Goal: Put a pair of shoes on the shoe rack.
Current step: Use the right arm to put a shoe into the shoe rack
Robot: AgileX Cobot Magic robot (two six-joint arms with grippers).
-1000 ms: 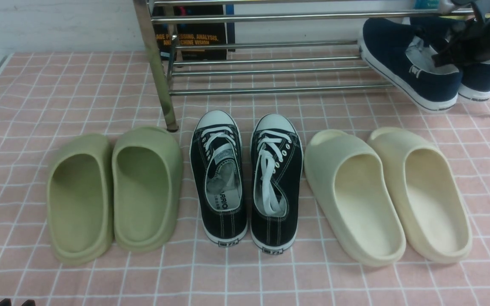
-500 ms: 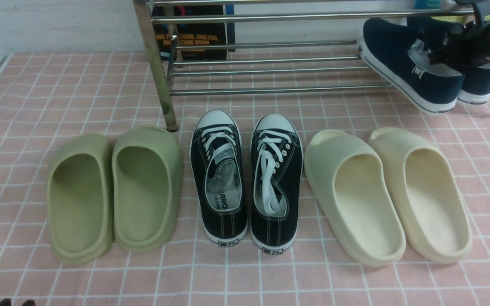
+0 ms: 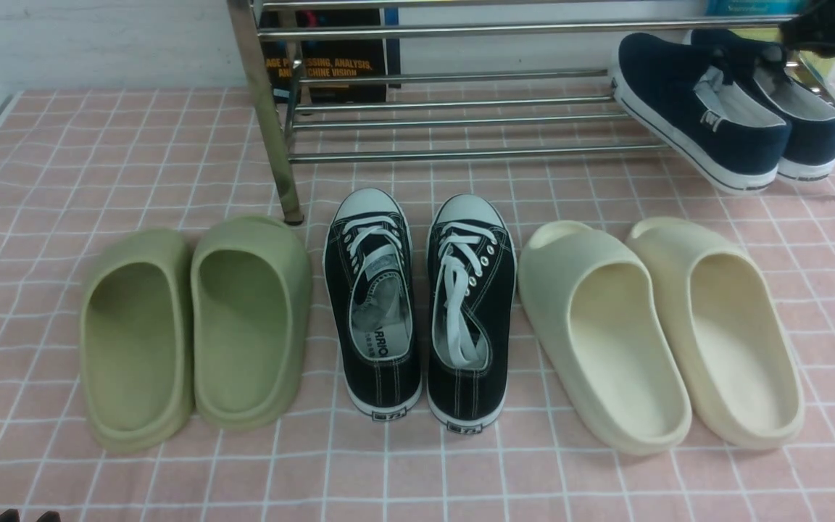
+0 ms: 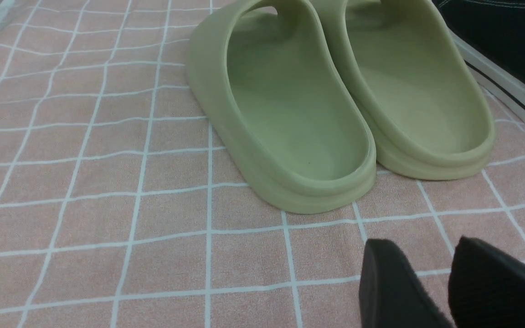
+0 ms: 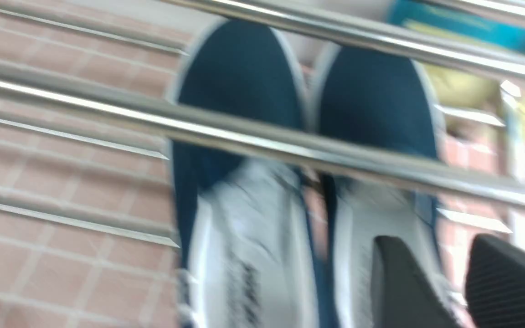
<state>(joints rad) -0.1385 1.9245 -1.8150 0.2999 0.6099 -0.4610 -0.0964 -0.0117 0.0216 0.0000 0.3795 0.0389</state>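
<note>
Parked side by side, tilted, on the smooth chrome bars of the rack (image 3: 461,154), far right: navy canvas shoes (image 3: 667,80), white rubber soles. Right claw (image 5: 435,248) spread, empty, clear of them; left claw (image 4: 422,246) spread above the checked table (image 4: 84,182).

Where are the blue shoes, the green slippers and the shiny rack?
blue shoes (image 3: 733,105), front view, on the pale lining of the left shoe.
green slippers (image 3: 243,326), front view, on the footbed of the right slipper.
shiny rack (image 3: 461,153), front view, on its lowest front bar.
</note>
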